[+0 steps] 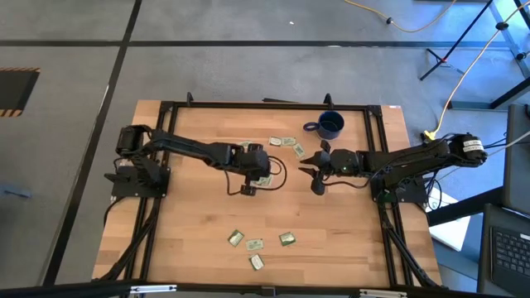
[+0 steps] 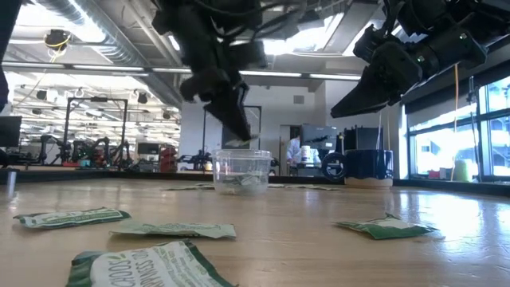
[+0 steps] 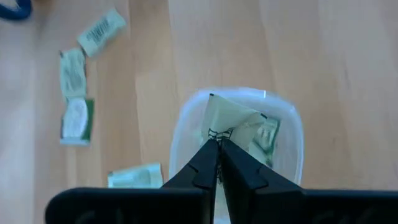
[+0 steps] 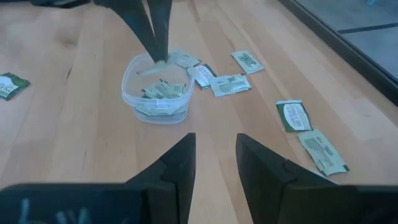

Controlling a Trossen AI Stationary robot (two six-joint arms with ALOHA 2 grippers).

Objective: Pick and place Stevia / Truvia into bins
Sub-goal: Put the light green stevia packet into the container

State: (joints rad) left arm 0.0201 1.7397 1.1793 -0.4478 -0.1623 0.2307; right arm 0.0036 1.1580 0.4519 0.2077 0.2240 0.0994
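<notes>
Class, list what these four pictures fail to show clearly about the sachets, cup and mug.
- High view: the clear cup is hidden under the left gripper.
- Sachet count inside the cup: overlapping in both wrist views, too small in the low view.
- Printing on the sachets: blurred or too small.
- Mug contents: too small in the high view.

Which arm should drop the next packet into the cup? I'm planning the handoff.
Left. Its hand is shut on a packet right above the clear cup. The right hand hangs open and empty, beside the cup.
</notes>
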